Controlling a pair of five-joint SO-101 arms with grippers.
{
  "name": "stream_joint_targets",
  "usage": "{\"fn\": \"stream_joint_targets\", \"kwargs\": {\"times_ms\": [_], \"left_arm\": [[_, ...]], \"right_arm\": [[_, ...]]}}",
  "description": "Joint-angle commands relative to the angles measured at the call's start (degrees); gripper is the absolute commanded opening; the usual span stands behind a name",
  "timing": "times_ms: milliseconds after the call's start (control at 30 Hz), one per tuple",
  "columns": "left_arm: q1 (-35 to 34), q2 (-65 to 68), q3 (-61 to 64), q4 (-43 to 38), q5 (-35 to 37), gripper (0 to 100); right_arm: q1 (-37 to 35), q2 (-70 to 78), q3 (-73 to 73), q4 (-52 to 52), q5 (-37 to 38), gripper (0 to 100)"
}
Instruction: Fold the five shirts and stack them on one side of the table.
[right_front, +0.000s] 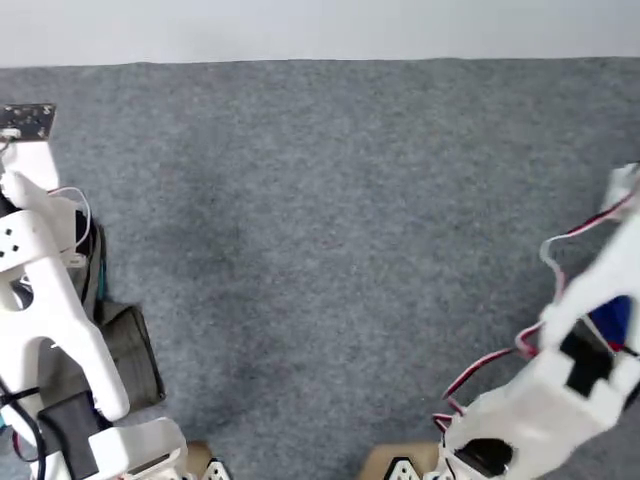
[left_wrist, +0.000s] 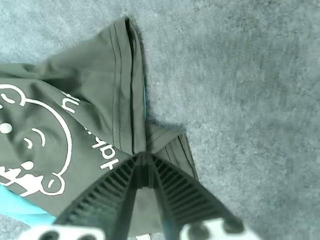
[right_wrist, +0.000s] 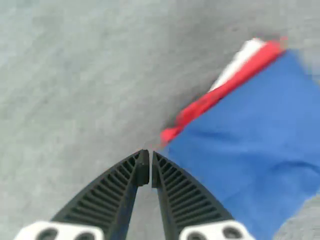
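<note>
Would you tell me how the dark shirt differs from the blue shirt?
The dark shirt is olive-grey with a white cartoon print; the blue shirt shows plain. The dark shirt lies on a turquoise cloth; the blue shirt lies on a red cloth and a white cloth. Both lie on the grey table.

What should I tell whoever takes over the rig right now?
Left gripper: shut, tips at a fold of the dark grey shirt; a pinch cannot be confirmed. That shirt lies over teal cloth on the left side of the table.
Right gripper: shut, holding nothing, beside the blue shirt, which lies over red cloth and white cloth on the right side.
Done: shirts sit in two piles.
Left: probably gather them into one stack on one side.
</note>
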Motion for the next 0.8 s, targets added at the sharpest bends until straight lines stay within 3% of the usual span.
{"fn": "stream_joint_targets", "kwargs": {"times_ms": [0,333,767], "left_arm": [[0.26,-3.08,3.74,1.76,-5.01,4],[-2.73,-2.46,19.74,-1.32,-18.9,14],[-5.8,-2.46,41.8,-23.74,-29.01,17]], "right_arm": [[-4.35,-10.95,11.34,2.33,0.44,0.9],[-5.85,-18.15,28.4,2.33,0.79,0.9],[-5.85,-19.82,31.3,2.33,0.7,0.9]]}}
